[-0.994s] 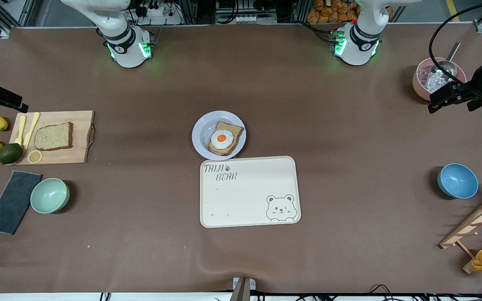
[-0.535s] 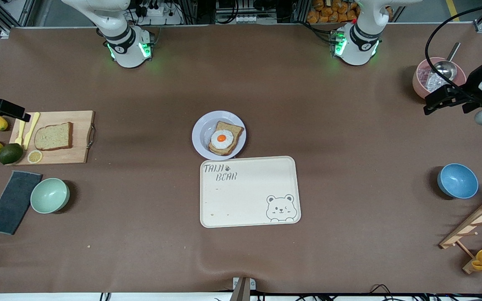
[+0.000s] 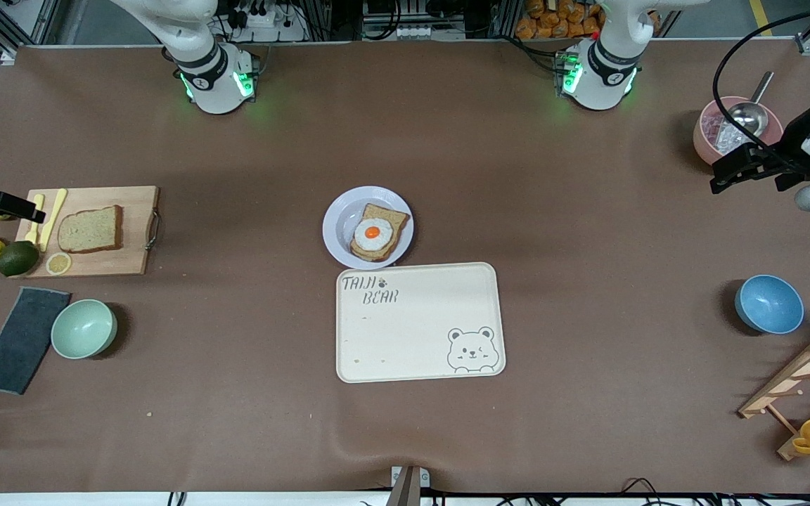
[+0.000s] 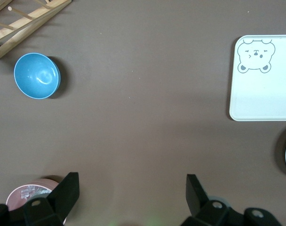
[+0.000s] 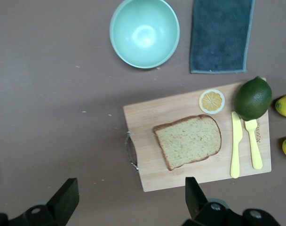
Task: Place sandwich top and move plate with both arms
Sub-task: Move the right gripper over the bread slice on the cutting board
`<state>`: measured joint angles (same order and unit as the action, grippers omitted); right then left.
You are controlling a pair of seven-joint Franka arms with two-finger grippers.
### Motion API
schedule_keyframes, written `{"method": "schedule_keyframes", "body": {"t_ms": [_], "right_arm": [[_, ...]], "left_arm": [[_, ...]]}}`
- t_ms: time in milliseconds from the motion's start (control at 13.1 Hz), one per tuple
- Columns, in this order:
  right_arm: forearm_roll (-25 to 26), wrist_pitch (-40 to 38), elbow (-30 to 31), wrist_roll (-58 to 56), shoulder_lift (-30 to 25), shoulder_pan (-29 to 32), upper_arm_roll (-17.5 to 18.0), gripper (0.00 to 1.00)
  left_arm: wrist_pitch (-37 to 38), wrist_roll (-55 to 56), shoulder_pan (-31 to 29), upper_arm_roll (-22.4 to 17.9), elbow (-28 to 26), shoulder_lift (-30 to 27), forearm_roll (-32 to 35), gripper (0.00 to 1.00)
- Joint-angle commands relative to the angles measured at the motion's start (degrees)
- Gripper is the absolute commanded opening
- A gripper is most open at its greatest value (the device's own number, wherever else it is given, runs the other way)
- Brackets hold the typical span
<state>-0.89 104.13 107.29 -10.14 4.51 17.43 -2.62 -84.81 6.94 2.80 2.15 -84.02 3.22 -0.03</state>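
Sandwich top, a square slice of light-brown bread with a darker crust, lies flat on my rectangular wooden cutting board toward the right arm's end of the table, untouched. Near the middle of the table sits the cream rectangular tray with a bear drawing, bare. Toward the right arm's end, the mint-green bowl stands beside a dark grey cloth, both nearer than the board. Toward the left arm's end rests a blue bowl.

Just farther than the tray, touching or almost touching its edge, sits the round pale lavender-white plate, carrying a bread slice with a fried egg.

On the board with the sandwich top lie a lemon slice, a yellow plastic knife and a yellow fork; a green avocado sits at the board's corner.

My right gripper hangs over the board's edge, fingers spread wide, holding nothing. My left gripper hangs by the pink bowl with a metal scoop, fingers likewise wide apart and empty.
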Motion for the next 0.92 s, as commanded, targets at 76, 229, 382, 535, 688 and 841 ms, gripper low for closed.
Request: {"method": "schedule_keyframes", "body": {"t_ms": [76, 229, 382, 535, 688, 841], "right_arm": [[1.42, 3.27, 0.2, -4.79, 5.67, 5.41, 0.78, 1.0], [2.56, 6.6, 0.29, -8.92, 8.75, 8.05, 0.78, 1.0], [5.01, 11.52, 1.16, -12.0, 10.86, 9.02, 0.78, 1.0], [5.47, 13.38, 2.4, -14.46, 12.88, 11.04, 0.86, 1.0], [5.47, 15.04, 2.4, -14.74, 15.61, 11.75, 0.86, 1.0], [4.85, 15.84, 2.31, -12.03, 17.89, 12.28, 0.86, 1.0]], "left_arm": [[0.35, -0.79, 0.01, 0.14, 0.61, 0.12, -0.76, 1.0], [0.35, -0.79, 0.01, 0.14, 0.61, 0.04, -0.85, 1.0], [0.35, -0.87, -0.07, 0.22, 0.87, -0.31, -0.85, 1.0], [0.26, -0.87, 0.1, 0.22, 0.96, -0.23, -0.94, 1.0], [0.09, -0.79, 0.45, 0.22, 0.96, 0.03, -0.94, 1.0], [0.09, -0.79, 0.45, 0.4, 0.96, 0.04, -0.85, 1.0]]}}
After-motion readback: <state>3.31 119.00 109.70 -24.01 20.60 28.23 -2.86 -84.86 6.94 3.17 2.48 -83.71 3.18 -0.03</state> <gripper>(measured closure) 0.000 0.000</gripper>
